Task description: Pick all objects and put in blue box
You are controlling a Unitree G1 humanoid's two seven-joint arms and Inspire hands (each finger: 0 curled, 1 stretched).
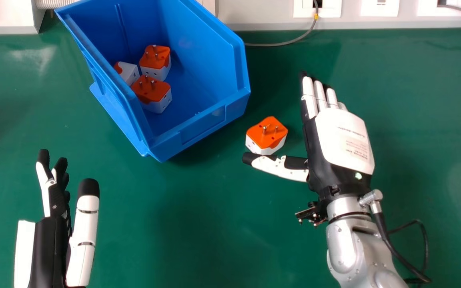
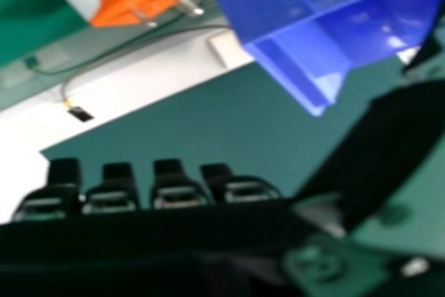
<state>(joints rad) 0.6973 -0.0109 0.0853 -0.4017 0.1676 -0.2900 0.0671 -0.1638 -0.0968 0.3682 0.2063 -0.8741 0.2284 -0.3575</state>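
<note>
Head view: the box (image 1: 198, 130) at eleven o'clock holds three plugs (image 1: 155, 58). A fourth plug (image 1: 267, 134) sits on the table (image 1: 198, 208), at nine o'clock from the right hand (image 1: 344, 140), its fingers straight, thumb spread. The left hand (image 1: 48, 248), at eight o'clock, is open.

Right hand view: fingers apart from the fourth plug.

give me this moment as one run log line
blue box: three adapters in | one adapter on table | right hand open beside it | left hand open
</note>
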